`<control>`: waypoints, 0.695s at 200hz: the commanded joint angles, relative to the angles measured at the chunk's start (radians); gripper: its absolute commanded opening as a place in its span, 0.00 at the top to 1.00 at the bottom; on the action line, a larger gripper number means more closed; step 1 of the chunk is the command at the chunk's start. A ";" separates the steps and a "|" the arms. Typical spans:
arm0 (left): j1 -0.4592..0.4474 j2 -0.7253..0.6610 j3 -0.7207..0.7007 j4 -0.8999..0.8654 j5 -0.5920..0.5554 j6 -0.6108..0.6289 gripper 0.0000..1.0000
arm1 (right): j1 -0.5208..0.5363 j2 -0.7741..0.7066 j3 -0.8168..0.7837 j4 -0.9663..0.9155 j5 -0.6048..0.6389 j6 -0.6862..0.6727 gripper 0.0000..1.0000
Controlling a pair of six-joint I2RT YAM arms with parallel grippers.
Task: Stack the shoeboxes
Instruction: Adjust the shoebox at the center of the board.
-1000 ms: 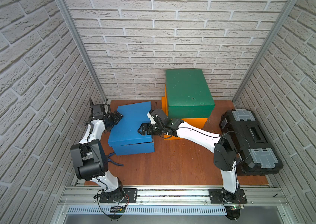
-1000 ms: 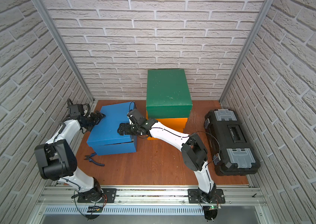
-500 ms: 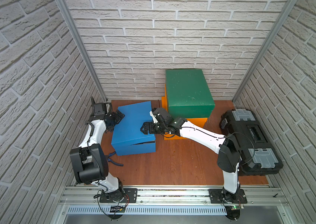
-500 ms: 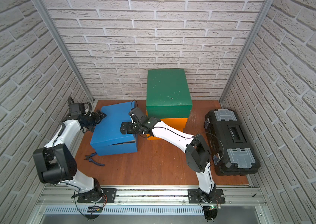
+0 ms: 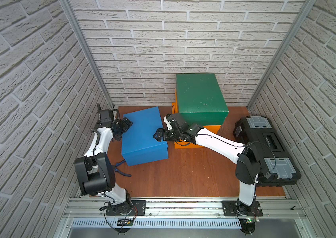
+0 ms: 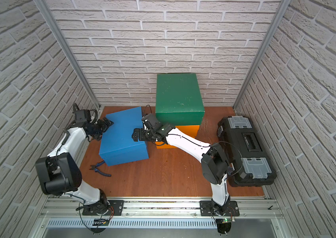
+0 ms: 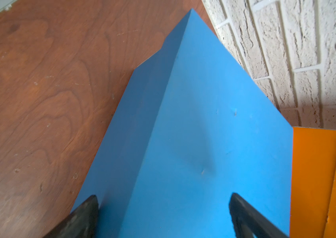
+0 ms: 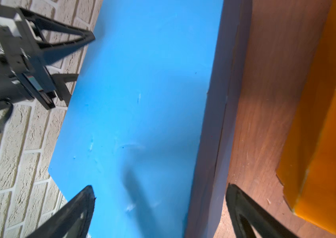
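Note:
The blue shoebox [image 5: 143, 134] [image 6: 121, 136] sits tilted at the left of the floor, pressed between both arms. My left gripper [image 5: 125, 125] [image 6: 105, 124] [image 7: 163, 196] is open and straddles its far left edge. My right gripper [image 5: 158, 137] [image 6: 135, 137] [image 8: 160, 186] is open and straddles its right edge, one finger above the lid and one over the floor. The dark green shoebox [image 5: 200, 99] [image 6: 178, 96] rests on the orange shoeboxes [image 5: 210, 128] [image 6: 187, 130] against the back wall. The blue lid [image 7: 204, 134] [image 8: 142, 82] fills both wrist views.
A black toolbox [image 5: 266, 148] [image 6: 245, 148] with grey clips lies along the right wall. Blue-handled pliers [image 5: 121, 169] [image 6: 101, 170] lie on the floor at the blue box's near left corner, partly under it. Brick walls close in on three sides.
The blue shoebox has shifted right toward the stack, and my right arm has moved with it. The green and orange boxes have not moved.

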 commanded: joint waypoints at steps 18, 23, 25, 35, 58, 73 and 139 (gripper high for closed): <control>-0.006 0.026 -0.018 0.024 0.002 0.009 0.02 | -0.004 0.038 -0.068 0.099 -0.060 0.059 0.02; -0.008 0.029 -0.025 0.033 0.004 0.006 0.02 | -0.004 0.039 -0.079 0.113 -0.066 0.067 0.02; -0.009 0.030 -0.028 0.038 0.005 0.004 0.02 | -0.005 0.039 -0.084 0.117 -0.068 0.069 0.03; -0.013 0.041 -0.039 0.058 0.013 -0.002 0.02 | -0.005 0.039 -0.106 0.141 -0.081 0.083 0.04; -0.029 0.063 -0.052 0.084 0.022 -0.014 0.02 | -0.007 0.039 -0.152 0.215 -0.114 0.114 0.05; -0.042 0.064 -0.065 0.100 0.021 -0.017 0.02 | -0.007 0.039 -0.168 0.231 -0.123 0.122 0.05; -0.067 0.052 -0.179 0.139 0.016 -0.025 0.02 | -0.009 0.112 -0.222 0.330 -0.166 0.184 0.01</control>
